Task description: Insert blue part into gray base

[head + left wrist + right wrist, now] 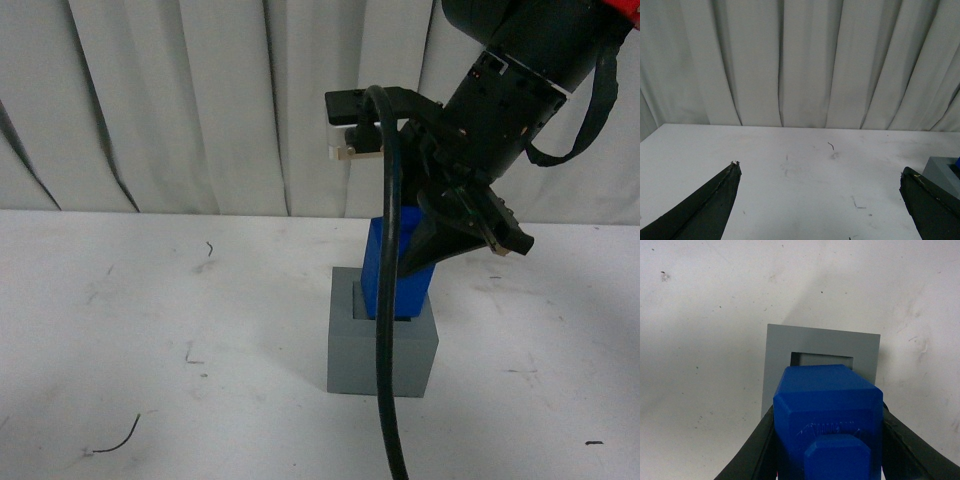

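Note:
The gray base [382,345] stands on the white table, right of centre. The blue part [396,280] stands with its lower end in the base's square recess, tilted slightly. My right gripper [440,240] is shut on the blue part's upper end. In the right wrist view the blue part [827,410] with its knob sits between the black fingers [757,450], and the gray base [822,342] with its recess lies beyond it. My left gripper [820,175] is open and empty over bare table; a corner of the gray base [942,172] shows beside one finger [932,205].
A white pleated curtain [200,100] hangs behind the table. A black cable [385,300] hangs from the right arm in front of the base. Small dark scraps [115,440] lie on the table [150,320] at the front left.

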`<action>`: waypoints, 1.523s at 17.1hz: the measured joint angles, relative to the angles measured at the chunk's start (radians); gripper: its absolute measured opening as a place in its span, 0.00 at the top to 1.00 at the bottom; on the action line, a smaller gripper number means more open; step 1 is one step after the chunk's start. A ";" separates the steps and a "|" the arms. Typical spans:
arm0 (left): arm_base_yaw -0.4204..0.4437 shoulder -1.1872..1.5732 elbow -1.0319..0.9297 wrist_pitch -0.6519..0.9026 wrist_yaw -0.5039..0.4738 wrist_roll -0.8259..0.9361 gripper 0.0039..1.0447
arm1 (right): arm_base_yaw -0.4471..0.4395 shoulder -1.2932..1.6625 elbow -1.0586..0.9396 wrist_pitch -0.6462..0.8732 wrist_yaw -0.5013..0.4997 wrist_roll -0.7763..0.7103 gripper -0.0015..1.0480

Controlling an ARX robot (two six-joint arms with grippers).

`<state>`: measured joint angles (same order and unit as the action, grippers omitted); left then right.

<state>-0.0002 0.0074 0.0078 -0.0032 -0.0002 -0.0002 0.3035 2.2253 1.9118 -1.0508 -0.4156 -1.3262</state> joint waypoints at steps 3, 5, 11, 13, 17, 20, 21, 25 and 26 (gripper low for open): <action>0.000 0.000 0.000 0.000 0.000 0.000 0.06 | 0.006 0.001 -0.022 0.024 0.001 0.043 0.55; 0.000 0.000 0.000 0.000 0.000 0.000 0.06 | 0.006 0.001 -0.024 0.028 0.001 0.053 0.55; 0.000 0.000 0.000 0.000 0.000 0.000 0.06 | 0.002 0.001 -0.032 0.040 0.000 0.069 0.55; 0.000 0.000 0.000 0.000 0.000 0.000 0.06 | -0.005 0.001 -0.032 0.038 -0.004 0.053 0.55; 0.000 0.000 0.000 0.000 0.000 0.000 0.06 | -0.016 0.008 -0.022 0.030 -0.009 0.008 0.55; 0.000 0.000 0.000 0.000 0.000 0.000 0.06 | -0.015 0.014 -0.024 0.058 -0.019 0.021 0.55; 0.000 0.000 0.000 0.000 0.000 0.000 0.06 | -0.013 0.011 -0.029 0.065 -0.019 0.037 0.55; 0.000 0.000 0.000 0.000 0.000 0.000 0.06 | -0.004 0.010 -0.034 0.080 -0.016 0.102 0.55; 0.000 0.000 0.000 0.000 0.000 0.000 0.06 | 0.003 0.005 -0.044 0.086 -0.015 0.124 0.55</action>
<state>-0.0002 0.0074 0.0078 -0.0029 -0.0002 0.0002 0.3069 2.2299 1.8675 -0.9646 -0.4309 -1.2026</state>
